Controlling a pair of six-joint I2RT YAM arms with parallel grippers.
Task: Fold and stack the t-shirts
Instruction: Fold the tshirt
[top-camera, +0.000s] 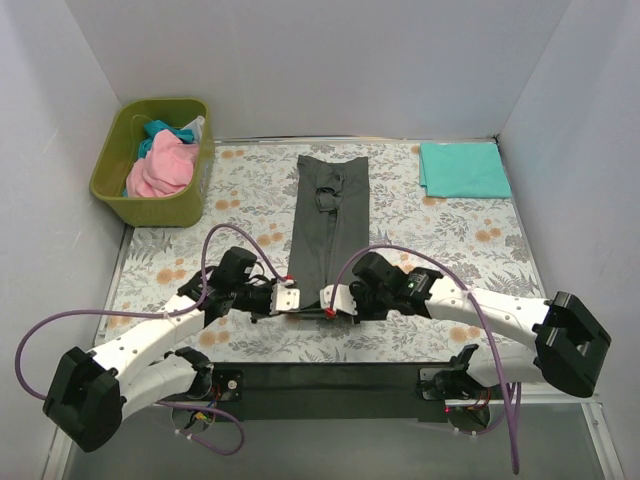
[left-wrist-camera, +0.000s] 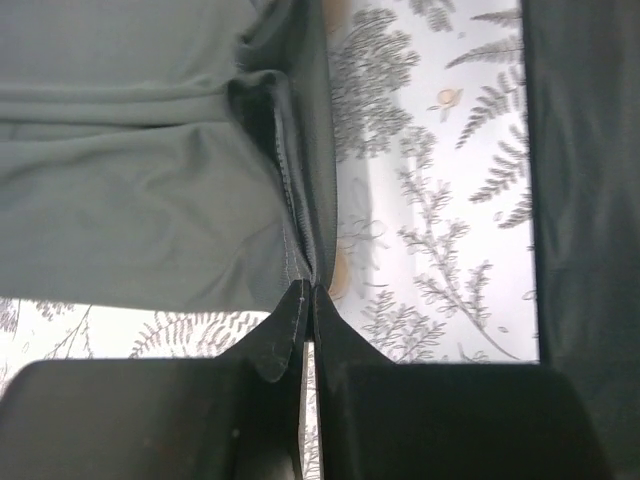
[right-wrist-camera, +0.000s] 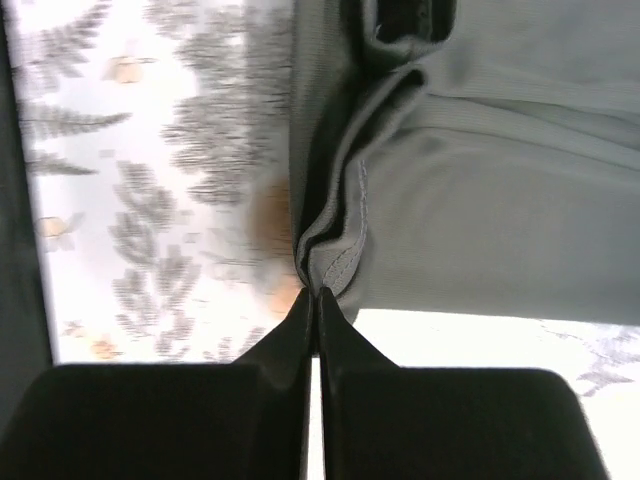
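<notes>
On floral cloth (top-camera: 450, 235), charcoal t-shirt (top-camera: 330, 210), long narrow strip; left pincer (top-camera: 296, 299), right pincer (top-camera: 326, 298) clamped on near corners

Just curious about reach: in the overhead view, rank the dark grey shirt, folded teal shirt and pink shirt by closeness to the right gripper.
1. dark grey shirt, centre, pinched in the right gripper.
2. folded teal shirt, far right corner.
3. pink shirt, far left, in bin.

Charcoal shirt (top-camera: 330, 220), teal shirt (top-camera: 462, 170), pink shirt (top-camera: 160, 170), olive bin (top-camera: 150, 210), floral cloth (top-camera: 450, 240)
</notes>
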